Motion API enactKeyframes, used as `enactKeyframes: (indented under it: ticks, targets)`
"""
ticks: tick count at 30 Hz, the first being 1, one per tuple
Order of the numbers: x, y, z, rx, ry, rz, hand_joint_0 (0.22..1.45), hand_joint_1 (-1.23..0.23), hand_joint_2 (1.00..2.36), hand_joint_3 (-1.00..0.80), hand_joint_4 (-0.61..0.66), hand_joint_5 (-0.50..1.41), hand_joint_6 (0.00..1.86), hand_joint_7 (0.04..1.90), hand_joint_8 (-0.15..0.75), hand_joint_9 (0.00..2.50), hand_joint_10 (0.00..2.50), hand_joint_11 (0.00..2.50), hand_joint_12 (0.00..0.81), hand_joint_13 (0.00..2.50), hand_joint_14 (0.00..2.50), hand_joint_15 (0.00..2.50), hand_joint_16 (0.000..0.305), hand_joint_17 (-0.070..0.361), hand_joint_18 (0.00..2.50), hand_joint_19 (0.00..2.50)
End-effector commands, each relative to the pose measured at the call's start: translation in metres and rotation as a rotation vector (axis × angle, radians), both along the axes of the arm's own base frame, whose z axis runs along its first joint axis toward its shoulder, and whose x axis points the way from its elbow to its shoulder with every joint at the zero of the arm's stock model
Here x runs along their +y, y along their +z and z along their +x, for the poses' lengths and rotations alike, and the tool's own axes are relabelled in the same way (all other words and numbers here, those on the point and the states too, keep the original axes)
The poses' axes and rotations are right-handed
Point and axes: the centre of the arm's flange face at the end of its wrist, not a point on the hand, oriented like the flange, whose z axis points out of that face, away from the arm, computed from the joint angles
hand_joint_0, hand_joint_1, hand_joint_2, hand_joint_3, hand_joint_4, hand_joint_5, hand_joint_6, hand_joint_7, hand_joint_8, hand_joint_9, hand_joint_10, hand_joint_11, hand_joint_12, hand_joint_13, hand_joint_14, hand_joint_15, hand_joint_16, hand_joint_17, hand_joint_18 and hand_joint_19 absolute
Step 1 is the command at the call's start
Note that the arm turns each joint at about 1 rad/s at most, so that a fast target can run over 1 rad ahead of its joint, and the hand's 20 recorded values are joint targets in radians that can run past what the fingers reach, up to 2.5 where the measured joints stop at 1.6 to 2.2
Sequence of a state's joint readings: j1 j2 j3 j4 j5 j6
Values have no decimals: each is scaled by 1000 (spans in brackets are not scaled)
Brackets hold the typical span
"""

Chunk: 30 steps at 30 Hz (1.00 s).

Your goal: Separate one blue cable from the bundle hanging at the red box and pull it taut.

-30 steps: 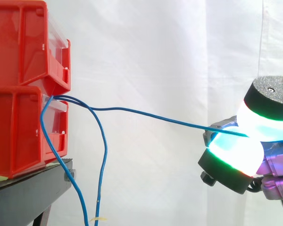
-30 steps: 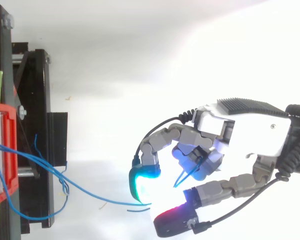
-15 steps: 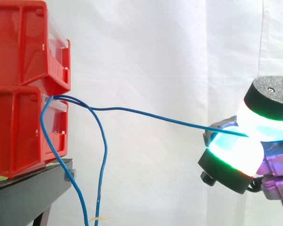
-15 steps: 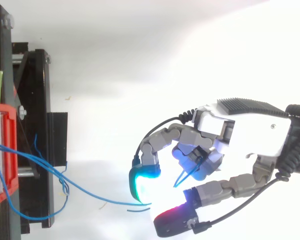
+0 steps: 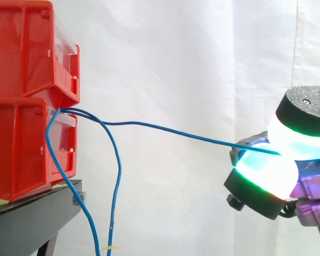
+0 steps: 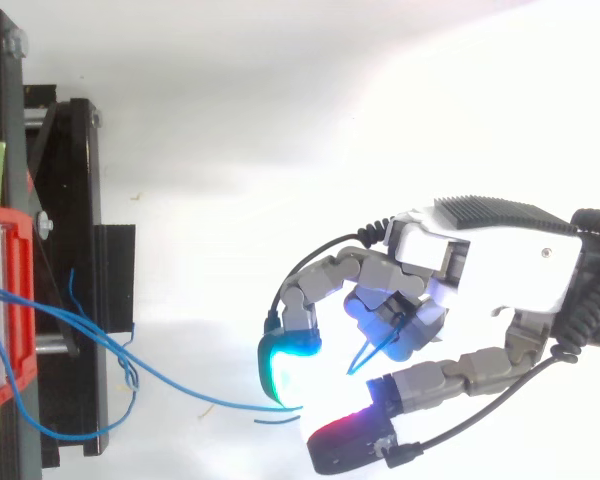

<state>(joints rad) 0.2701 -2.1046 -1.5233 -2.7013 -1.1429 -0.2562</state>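
Side view: the hand (image 5: 264, 175) is closed in a pinch. Two glowing pads (image 5: 301, 136) are pressed together, one above the other, and the end of one blue cable (image 5: 202, 137) is caught between them. From the pinch the cable runs away from the hand, rising gently to the red bins (image 5: 16, 149), which stand well apart from the hand at the far end of the line. It enters at the seam between the upper and lower bin. The run is close to straight, with a slight bow and a small bend just short of the bins.

The other cables (image 5: 118, 186) of the bundle leave the same seam and hang down beside the black stand (image 5: 32, 221), well clear of the hand and below the held cable. A white curtain (image 5: 176, 64) lies behind.

Top view: the hand (image 6: 500, 262) has its fingers curled inward. The blue cable (image 6: 180, 388) arrives at the underside of the cyan fingertip (image 6: 285, 362), and a short loose end lies just past it, between that fingertip and the red-glowing one. A further short length of blue cable shows inside the curled fingers near the palm. Whether it belongs to the held cable cannot be determined.
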Motion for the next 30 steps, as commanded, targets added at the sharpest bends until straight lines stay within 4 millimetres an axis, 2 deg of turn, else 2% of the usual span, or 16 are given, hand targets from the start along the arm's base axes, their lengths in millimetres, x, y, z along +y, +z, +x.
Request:
enactKeyframes:
  ticks: [1,30]
  targets:
    - [1,0,0,0,1,0,637,-728,1010,61,-54,-158,919,1336,372,1028,2500,1643,425,993,2500,1513,53,119,1547,1358]
    - [0,0,0,0,0,0,637,-733,1012,52,-50,-160,917,1336,369,1026,2500,1649,424,994,2500,1498,53,119,1532,1417]
